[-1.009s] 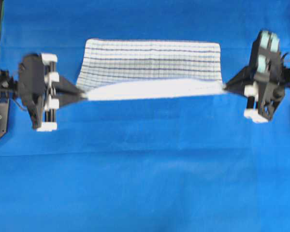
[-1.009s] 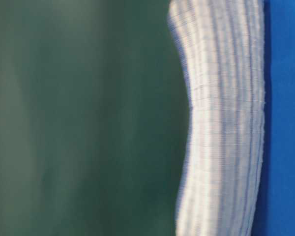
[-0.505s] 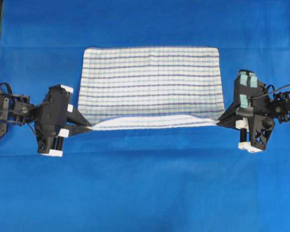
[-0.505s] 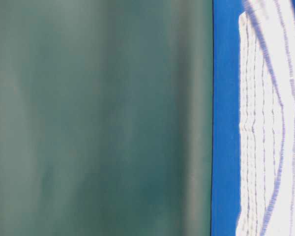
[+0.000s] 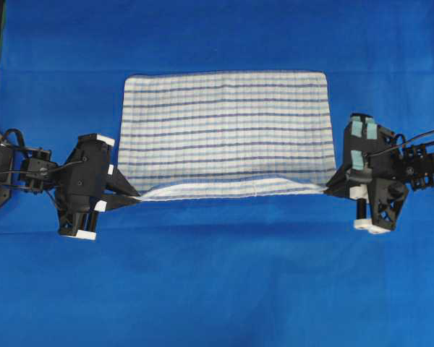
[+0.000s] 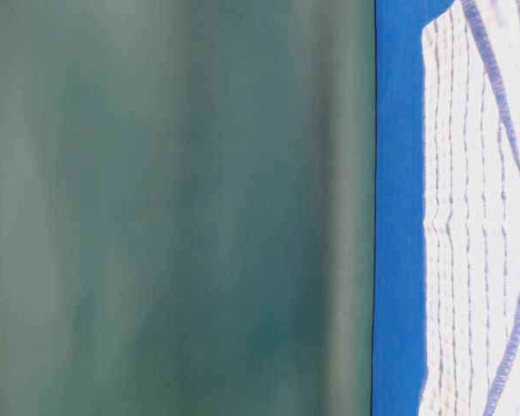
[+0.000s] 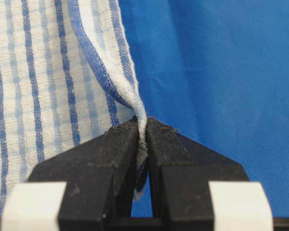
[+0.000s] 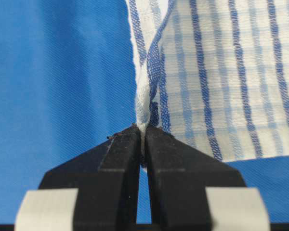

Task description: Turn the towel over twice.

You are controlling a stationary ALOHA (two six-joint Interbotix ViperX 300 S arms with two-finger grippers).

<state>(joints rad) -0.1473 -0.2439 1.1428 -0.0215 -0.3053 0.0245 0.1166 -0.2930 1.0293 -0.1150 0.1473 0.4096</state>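
Both arms reach inward from opposite side edges of the bench [image 5: 217, 289], which is covered in plain blue cloth. They sit low and roughly level, each pointing toward the middle.

Left gripper [image 5: 135, 197]: black fingers pressed together, pinching the near left corner of the towel [image 5: 224, 130], a large rectangular white woven cloth with thin dark-blue and light-blue stripes. In the left wrist view the gripper [image 7: 142, 127] has its jaws closed on a thin fold of the towel [image 7: 48, 82]; the hem rises out of the pinch and twists upward, and a bit of fabric hangs below the grip between the fingers.

Right gripper [image 5: 327, 188]: jaws likewise closed, clamped on the near right corner. In the right wrist view the gripper [image 8: 142, 131] holds a narrow rolled edge of the towel [image 8: 221, 72], the rest of the cloth spreading off to one side.

Towel position: spread mostly flat on the far half of the bench, centred between the side edges, stripes running parallel to the far edge. The near hem is stretched between the two grippers and lifted slightly, showing a white underside strip and casting a faint shadow on the blue cloth toward the near edge. The far corners lie flat.

Table-level view: towel [image 6: 477, 217] on the blue surface, blurred; plain grey-green backdrop [image 6: 173, 208] behind.
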